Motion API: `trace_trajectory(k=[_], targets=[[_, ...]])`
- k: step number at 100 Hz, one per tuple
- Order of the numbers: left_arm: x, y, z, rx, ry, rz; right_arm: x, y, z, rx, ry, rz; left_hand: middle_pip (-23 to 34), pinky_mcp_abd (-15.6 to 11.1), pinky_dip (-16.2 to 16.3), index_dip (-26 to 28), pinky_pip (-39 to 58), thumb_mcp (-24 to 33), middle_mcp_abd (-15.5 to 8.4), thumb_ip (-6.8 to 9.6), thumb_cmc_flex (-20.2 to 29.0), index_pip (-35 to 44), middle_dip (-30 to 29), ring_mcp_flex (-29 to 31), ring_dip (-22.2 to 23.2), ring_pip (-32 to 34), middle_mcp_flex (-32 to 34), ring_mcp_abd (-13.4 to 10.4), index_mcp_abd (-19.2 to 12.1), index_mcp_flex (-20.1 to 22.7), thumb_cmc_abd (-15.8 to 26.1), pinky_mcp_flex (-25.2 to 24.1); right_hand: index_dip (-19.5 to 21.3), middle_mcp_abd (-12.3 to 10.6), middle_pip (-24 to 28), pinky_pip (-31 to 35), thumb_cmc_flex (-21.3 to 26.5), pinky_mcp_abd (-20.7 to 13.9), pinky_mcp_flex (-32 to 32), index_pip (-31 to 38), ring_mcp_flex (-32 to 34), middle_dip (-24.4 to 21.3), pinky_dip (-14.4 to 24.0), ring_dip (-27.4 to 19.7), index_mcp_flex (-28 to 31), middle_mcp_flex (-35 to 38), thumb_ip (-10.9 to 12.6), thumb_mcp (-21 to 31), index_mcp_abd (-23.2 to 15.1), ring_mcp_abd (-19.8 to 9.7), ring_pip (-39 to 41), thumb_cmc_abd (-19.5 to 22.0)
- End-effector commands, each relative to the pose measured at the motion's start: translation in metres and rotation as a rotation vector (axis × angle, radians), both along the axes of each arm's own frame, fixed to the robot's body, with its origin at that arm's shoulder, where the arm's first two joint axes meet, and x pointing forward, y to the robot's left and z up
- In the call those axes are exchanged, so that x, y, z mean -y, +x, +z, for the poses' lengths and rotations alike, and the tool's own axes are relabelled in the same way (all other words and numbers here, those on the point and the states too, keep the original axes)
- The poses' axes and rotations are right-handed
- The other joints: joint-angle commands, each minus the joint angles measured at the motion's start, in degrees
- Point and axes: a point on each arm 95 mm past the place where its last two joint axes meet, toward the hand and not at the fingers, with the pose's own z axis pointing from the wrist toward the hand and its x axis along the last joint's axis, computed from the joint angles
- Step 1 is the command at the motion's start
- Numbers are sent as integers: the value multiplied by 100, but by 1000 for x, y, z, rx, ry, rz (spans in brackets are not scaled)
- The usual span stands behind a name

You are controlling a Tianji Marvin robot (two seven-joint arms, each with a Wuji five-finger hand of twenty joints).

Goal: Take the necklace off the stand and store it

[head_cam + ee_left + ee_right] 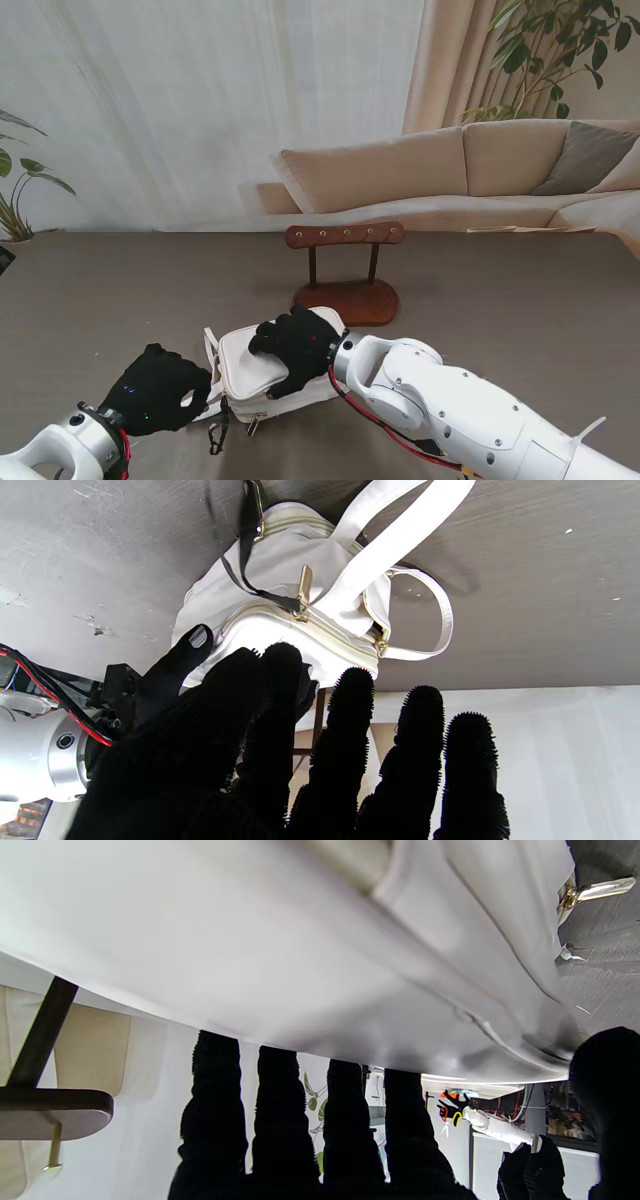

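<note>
While the small white leather handbag point(262, 366) lies on its side on the grey-brown table point(500, 320), it is pressed down by the black-gloved right hand point(297, 347), which is laid flat on its upper face with the fingers spread and curved over the far edge; this appears to be done so that the bag is kept steady for the zipper. No object is enclosed by this hand, it only rests on the bag. The black-gloved left hand point(155, 390) is held at the bag's left end, just beside the black strap point(243, 555) and the gold zipper pull point(303, 587), with its fingers loosely extended and apart; nothing is seen gripped in it. The dark wooden necklace stand point(345, 275) is placed farther from me, behind the bag, and its row of brass pegs is seen bare. The necklace itself cannot be made out in any view; it is judged to be perhaps already inside the bag, but this is not shown.
</note>
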Motion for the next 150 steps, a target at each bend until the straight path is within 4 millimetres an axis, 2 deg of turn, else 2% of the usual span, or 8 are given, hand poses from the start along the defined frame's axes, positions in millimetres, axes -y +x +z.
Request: trace_trajectory(k=[1,10,14,19,32,59,95,150], targets=[[0,-1,-4,-30,2,-3,2,-6,-7,-25,-19,5,60,-77,7,30,102,262,-43,-245,70,82,78,101,90,67,-168,-74,-134,-402,-290,-111,12,176,477,57,-129,26,-1531,84,16,187,207,66,-3,156,-16,72,-94,-39,99,83],[0,0,-5,-36,-18,-4,3,-6,-3,-32,-6,1,-73,-106,-29,-723,-29,365,15,-256,-596,-1577,-49,-68,7,-3,-345,-35,39,-577,-135,-213,6,183,470,63,-143,27,-1518,72,-20,186,211,61,-48,110,-17,72,-96,-25,86,82],[0,0,-5,-39,-41,0,3,-6,-2,-38,5,-2,-214,-118,-56,-1047,-163,675,60,39,-1118,-2454,-189,-239,-63,-73,-470,7,193,-594,142,-304,5,191,471,70,-150,34,-1499,72,-31,187,214,60,-55,93,-17,74,-99,-3,82,77],[0,1,-4,-48,-64,9,4,-6,0,-48,20,-7,-384,-145,-62,-1389,-336,540,114,95,-1314,-3231,-364,-476,-157,-156,-672,44,333,-734,280,-407,3,196,468,61,-150,43,-1513,67,-57,187,213,58,-73,61,-17,79,-96,8,74,63],[-2,4,-5,-53,-110,20,7,-6,6,-63,47,-9,-645,-179,-129,-1693,-746,212,125,138,-1411,-3908,-652,-910,-311,-300,-970,89,434,-823,435,-562,-7,199,469,28,-211,65,-1549,52,-107,187,210,58,-108,16,-24,81,-113,34,59,71],[-4,14,-5,-33,-214,50,13,-9,21,-82,147,-41,-797,-165,-175,-1763,-1245,13,155,169,-1480,-4178,-904,-1246,-616,-455,-1311,99,620,-900,430,-658,-28,198,471,-5,-270,104,-1531,31,-146,182,229,63,-129,-17,-39,92,-126,52,43,138],[-1,26,-6,13,-398,82,33,-15,43,-101,316,-116,-928,-159,-45,-1844,-2197,-225,184,199,-1437,-4410,-1135,-1568,-1557,-564,-1744,166,802,-1160,407,-603,2,218,496,93,-33,157,-1202,122,-44,182,320,84,190,138,-32,76,-196,35,77,62],[19,33,-8,72,-622,80,100,-36,51,-159,686,-272,-1014,-196,412,-1929,-3462,-516,202,234,-1329,-4580,-1211,-1869,-2476,-778,-2062,195,902,-1482,444,-422,417,114,650,724,1031,308,-685,444,692,302,675,305,1416,1148,140,101,-535,10,394,-381]])
